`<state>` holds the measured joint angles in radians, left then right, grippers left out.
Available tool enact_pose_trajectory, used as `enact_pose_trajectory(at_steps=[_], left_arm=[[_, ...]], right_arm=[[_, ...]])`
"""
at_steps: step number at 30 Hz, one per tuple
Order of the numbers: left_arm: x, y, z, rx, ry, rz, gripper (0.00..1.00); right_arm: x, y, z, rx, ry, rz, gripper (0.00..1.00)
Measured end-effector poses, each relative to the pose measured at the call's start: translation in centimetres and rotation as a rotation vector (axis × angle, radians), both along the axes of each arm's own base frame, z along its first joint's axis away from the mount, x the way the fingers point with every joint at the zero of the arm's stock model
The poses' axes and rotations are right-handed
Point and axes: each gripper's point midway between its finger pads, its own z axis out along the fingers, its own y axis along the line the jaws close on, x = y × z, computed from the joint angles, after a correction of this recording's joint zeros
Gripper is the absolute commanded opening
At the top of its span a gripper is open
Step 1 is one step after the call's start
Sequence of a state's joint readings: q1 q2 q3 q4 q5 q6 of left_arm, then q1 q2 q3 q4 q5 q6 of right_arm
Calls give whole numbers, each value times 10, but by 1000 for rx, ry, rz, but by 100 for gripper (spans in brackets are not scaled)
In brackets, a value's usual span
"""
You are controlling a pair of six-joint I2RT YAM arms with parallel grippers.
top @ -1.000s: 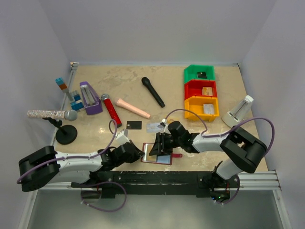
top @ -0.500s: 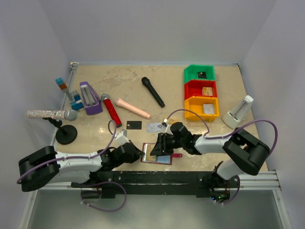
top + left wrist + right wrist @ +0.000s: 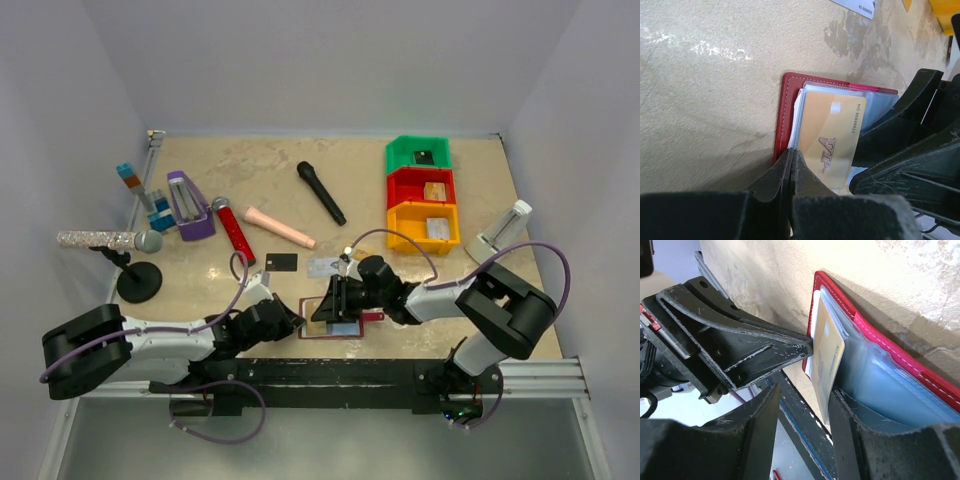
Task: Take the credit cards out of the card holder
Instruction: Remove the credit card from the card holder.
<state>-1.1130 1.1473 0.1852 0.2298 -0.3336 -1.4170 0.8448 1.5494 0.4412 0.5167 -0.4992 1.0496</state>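
Observation:
The dark red card holder (image 3: 345, 326) lies open near the table's front edge, its pale sleeves (image 3: 880, 375) facing up. My left gripper (image 3: 791, 152) is shut, pinched at the holder's left edge (image 3: 785, 110). A tan-gold credit card (image 3: 832, 135) marked VIP sticks partway out of a sleeve. My right gripper (image 3: 802, 405) is open around that tan card (image 3: 829, 365), which leans by the right finger, with a gap to the left finger. A black card (image 3: 282, 262) and a silver-grey card (image 3: 325, 267) lie on the table beyond the holder.
Green (image 3: 418, 152), red (image 3: 423, 187) and yellow (image 3: 425, 225) bins stand at the back right, a white stand (image 3: 503, 232) beside them. A black microphone (image 3: 321, 192), red microphone (image 3: 233, 230), pink cylinder (image 3: 280, 227) and glitter microphone (image 3: 105, 240) lie further back. The arms' black rail (image 3: 330, 375) runs just in front of the holder.
The holder and its red tab have shifted slightly away from the front edge. My right gripper has stayed over the holder, its jaws narrowing a little. The left arm barely moved.

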Motion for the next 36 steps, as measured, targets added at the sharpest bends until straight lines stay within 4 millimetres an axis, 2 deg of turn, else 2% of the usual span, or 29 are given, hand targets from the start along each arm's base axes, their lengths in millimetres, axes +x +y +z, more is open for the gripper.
enact_pose_trajectory(at_steps=[24,31,36], left_arm=[[1,-15,3,-55,-79,-82,0],[1,-15,3,-68,-81,-78,0],[1,-14,2,-91,-51,-46,0]], right_arm=[[0,9,-9,4,59,28,48],[-2,9,-8,2,68,41,48],[-5,5,1,-2,53,51,47]])
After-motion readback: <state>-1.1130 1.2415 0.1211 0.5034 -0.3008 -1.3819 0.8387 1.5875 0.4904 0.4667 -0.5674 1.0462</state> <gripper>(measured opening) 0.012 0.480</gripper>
